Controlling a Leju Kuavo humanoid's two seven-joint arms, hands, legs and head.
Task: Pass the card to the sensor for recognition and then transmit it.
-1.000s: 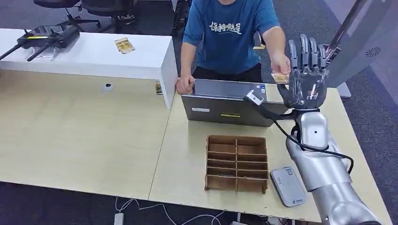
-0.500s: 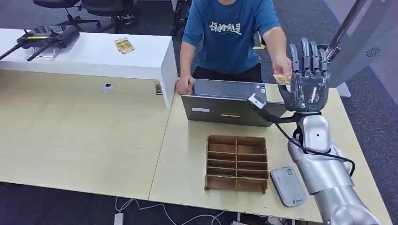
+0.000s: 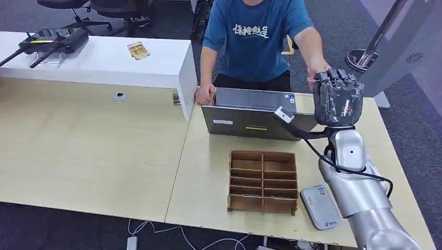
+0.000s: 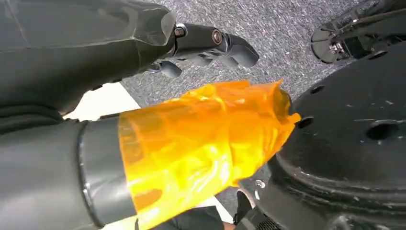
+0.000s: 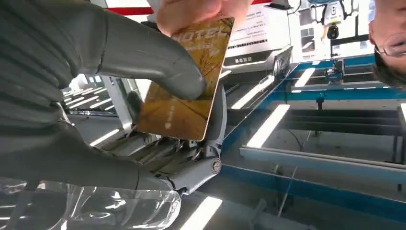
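Head view first: I have my right hand (image 3: 339, 98) raised beyond the far edge of the table (image 3: 104, 151), fingers folded over toward the person (image 3: 255, 39) in the blue shirt. That person's hand (image 3: 314, 73) is right at my fingertips; the card itself is hidden behind my fingers from up here. Just beside my wrist sits an open grey laptop (image 3: 250, 121), its back toward me. Nearer to me on the table stands a brown divided box (image 3: 263, 181), and just to its right lies the flat grey sensor (image 3: 319, 207), well apart from my raised hand. Off to the left is a white counter (image 3: 104, 62) with a small yellow item on it (too small for me to identify).

Right wrist view: I see the card (image 5: 186, 103), brown-gold with the word HOTEL printed on it, pressed between my thick grey thumb (image 5: 158, 62) and my darker fingers (image 5: 191, 158), so I am gripping it. The person's fingers (image 5: 201, 9) are on the card's other end too, so we both hold it.

Left wrist view: my left hand (image 4: 158, 120) points down over grey carpet, its thumb wrapped in orange film, dark fingers (image 4: 210, 43) slightly curled and apart, holding nothing.
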